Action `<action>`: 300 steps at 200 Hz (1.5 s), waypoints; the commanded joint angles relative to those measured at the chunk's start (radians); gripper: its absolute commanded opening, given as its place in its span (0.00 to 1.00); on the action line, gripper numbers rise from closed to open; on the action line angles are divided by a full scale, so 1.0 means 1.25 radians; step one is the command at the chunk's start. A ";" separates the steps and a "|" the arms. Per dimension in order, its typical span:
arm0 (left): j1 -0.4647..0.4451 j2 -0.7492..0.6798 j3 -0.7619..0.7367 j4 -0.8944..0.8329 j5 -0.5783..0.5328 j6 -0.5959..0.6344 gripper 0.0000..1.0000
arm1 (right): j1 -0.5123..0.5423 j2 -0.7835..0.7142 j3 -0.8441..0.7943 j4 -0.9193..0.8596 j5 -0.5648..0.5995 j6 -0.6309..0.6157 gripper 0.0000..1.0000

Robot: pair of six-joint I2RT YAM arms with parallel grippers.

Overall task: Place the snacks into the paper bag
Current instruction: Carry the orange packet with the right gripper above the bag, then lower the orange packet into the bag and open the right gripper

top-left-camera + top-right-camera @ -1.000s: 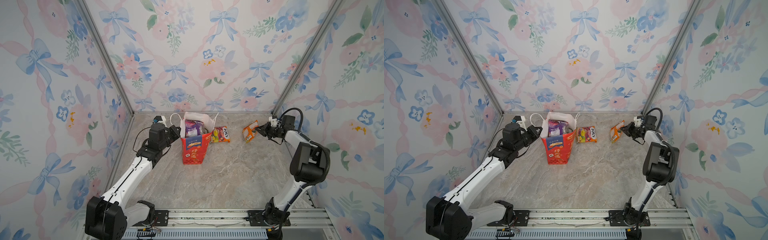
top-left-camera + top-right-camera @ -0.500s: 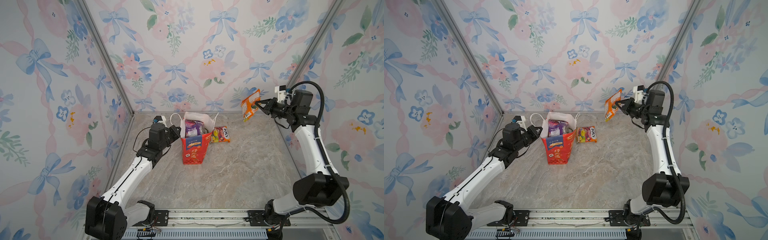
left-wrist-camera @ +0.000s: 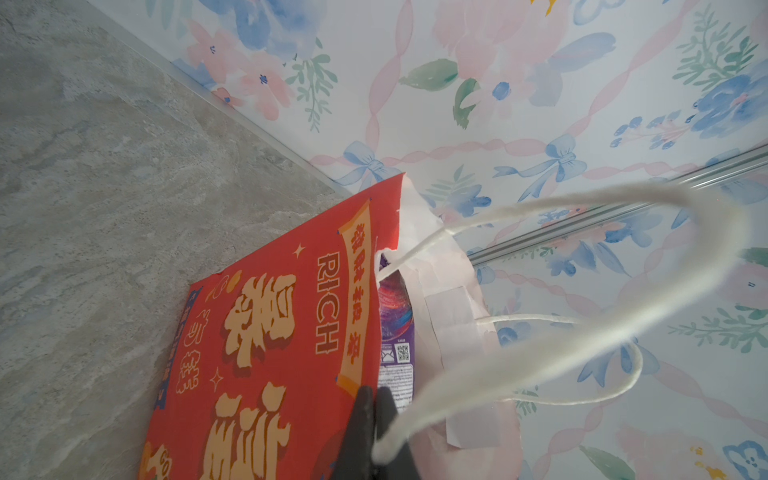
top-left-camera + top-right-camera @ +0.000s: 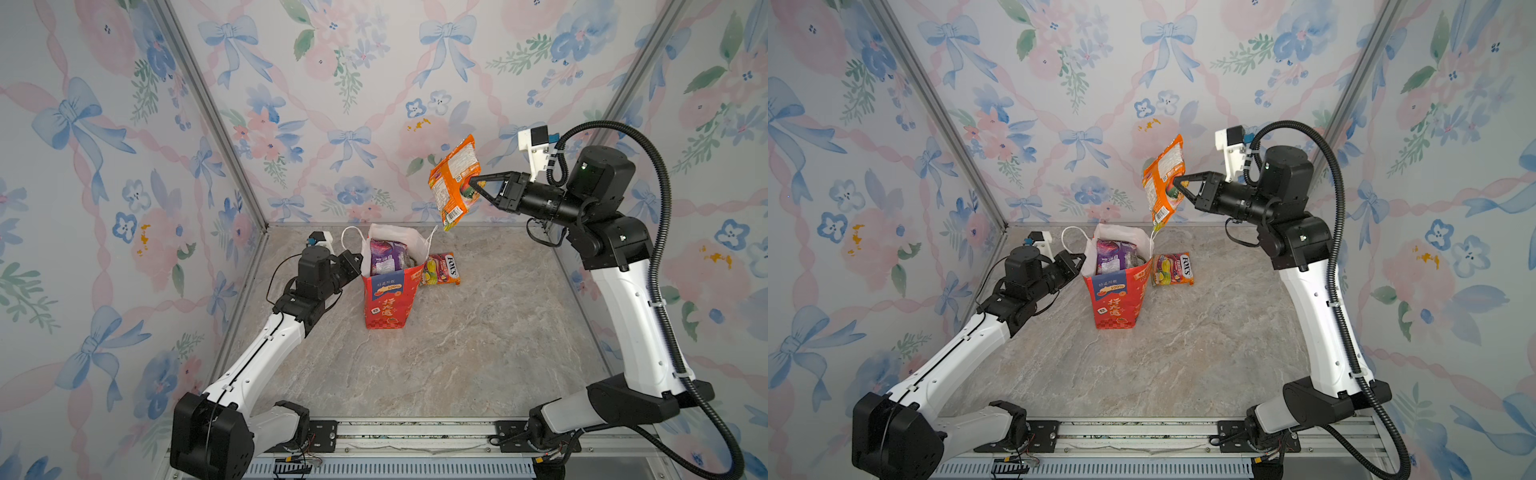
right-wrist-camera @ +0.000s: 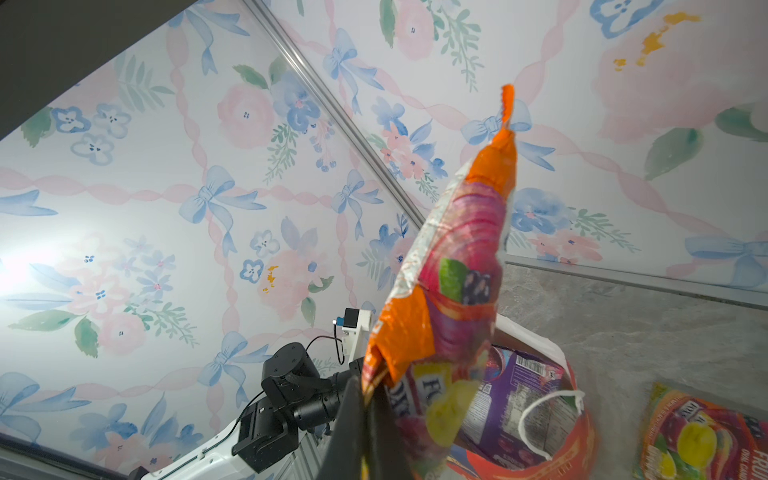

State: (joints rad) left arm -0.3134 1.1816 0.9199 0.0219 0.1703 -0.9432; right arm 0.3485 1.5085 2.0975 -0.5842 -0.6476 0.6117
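Worryingly, the right gripper (image 4: 473, 183) pinched a glossy orange snack packet (image 4: 452, 178) edge-on; dangling, it might have snagged the rim of the tall red paper bag (image 4: 388, 300) below.

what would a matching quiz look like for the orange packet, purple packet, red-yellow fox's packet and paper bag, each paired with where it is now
Things
1. orange packet
2. purple packet
3. red-yellow packet
4. paper bag

Places
a. standing upright, rim pinched by the left fingers
b. lying flat on the table beside the bag
c. held in the air by the right fingers
d. inside the bag

Pairs: 1-c, 2-d, 3-b, 4-a
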 commanded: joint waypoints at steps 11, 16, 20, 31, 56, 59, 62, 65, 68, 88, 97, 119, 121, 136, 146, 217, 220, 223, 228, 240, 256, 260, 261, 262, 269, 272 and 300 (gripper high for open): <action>0.009 0.001 0.009 0.047 0.009 0.009 0.00 | 0.077 0.062 0.047 -0.028 0.071 -0.029 0.00; 0.009 0.000 0.009 0.049 0.010 0.008 0.00 | 0.089 0.071 0.048 -0.030 0.080 -0.030 0.00; 0.009 0.001 0.009 0.049 0.010 0.008 0.00 | 0.097 0.079 0.050 -0.031 0.086 -0.031 0.00; 0.009 0.000 0.008 0.048 0.010 0.010 0.00 | 0.118 0.095 0.049 -0.034 0.111 -0.035 0.00; 0.010 -0.001 0.007 0.049 0.010 0.010 0.00 | 0.156 0.152 0.071 -0.069 0.171 -0.052 0.00; 0.010 -0.001 0.008 0.049 0.010 0.010 0.00 | 0.161 0.158 0.074 -0.075 0.181 -0.054 0.00; 0.011 -0.001 0.008 0.049 0.010 0.010 0.00 | 0.164 0.162 0.075 -0.080 0.192 -0.058 0.00; 0.010 -0.001 0.008 0.049 0.010 0.010 0.00 | 0.168 0.167 0.078 -0.085 0.202 -0.060 0.00; 0.011 -0.002 0.008 0.049 0.010 0.010 0.00 | 0.172 0.171 0.080 -0.089 0.213 -0.063 0.00; 0.010 0.001 0.007 0.051 0.010 0.011 0.00 | 0.188 0.194 0.086 -0.105 0.252 -0.074 0.00; 0.010 0.001 0.009 0.050 0.010 0.011 0.00 | 0.194 0.206 0.094 -0.119 0.272 -0.083 0.00; 0.011 0.004 0.009 0.051 0.013 0.011 0.00 | 0.211 0.235 0.123 -0.162 0.322 -0.112 0.00; 0.010 0.004 0.009 0.050 0.013 0.011 0.00 | 0.212 0.238 0.126 -0.166 0.326 -0.115 0.00; 0.010 0.005 0.008 0.053 0.013 0.011 0.00 | 0.220 0.257 0.141 -0.182 0.347 -0.125 0.00; 0.011 0.006 0.008 0.055 0.013 0.010 0.00 | 0.225 0.270 0.153 -0.192 0.359 -0.131 0.00; 0.010 0.006 0.005 0.059 0.013 0.010 0.00 | 0.258 0.341 0.231 -0.266 0.438 -0.175 0.00; 0.010 0.006 0.005 0.059 0.012 0.010 0.00 | 0.260 0.340 0.228 -0.266 0.438 -0.175 0.00; 0.011 0.007 0.005 0.059 0.012 0.010 0.00 | 0.260 0.338 0.225 -0.265 0.438 -0.175 0.00; 0.010 0.007 0.005 0.059 0.013 0.010 0.00 | 0.262 0.336 0.219 -0.262 0.438 -0.175 0.00; 0.011 0.008 0.005 0.059 0.014 0.009 0.00 | 0.268 0.325 0.204 -0.251 0.438 -0.176 0.00; 0.010 0.009 0.005 0.059 0.014 0.007 0.00 | 0.273 0.315 0.199 -0.248 0.440 -0.179 0.00; 0.010 0.010 0.006 0.060 0.014 0.007 0.00 | 0.273 0.312 0.199 -0.249 0.440 -0.180 0.00; 0.010 0.010 0.006 0.060 0.014 0.007 0.00 | 0.273 0.312 0.200 -0.249 0.441 -0.180 0.00; 0.010 0.011 0.006 0.060 0.015 0.007 0.00 | 0.273 0.312 0.200 -0.250 0.441 -0.180 0.00; 0.011 0.011 0.007 0.060 0.014 0.007 0.00 | 0.273 0.310 0.203 -0.253 0.441 -0.183 0.00; 0.010 0.012 0.007 0.060 0.014 0.007 0.00 | 0.274 0.308 0.203 -0.255 0.442 -0.183 0.00; 0.010 0.012 0.008 0.060 0.011 0.006 0.00 | 0.278 0.295 0.200 -0.260 0.444 -0.185 0.00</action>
State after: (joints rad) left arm -0.3107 1.1923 0.9199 0.0429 0.1841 -0.9432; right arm 0.6830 1.9339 2.3447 -0.9230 -0.1150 0.4015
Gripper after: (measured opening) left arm 0.048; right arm 0.047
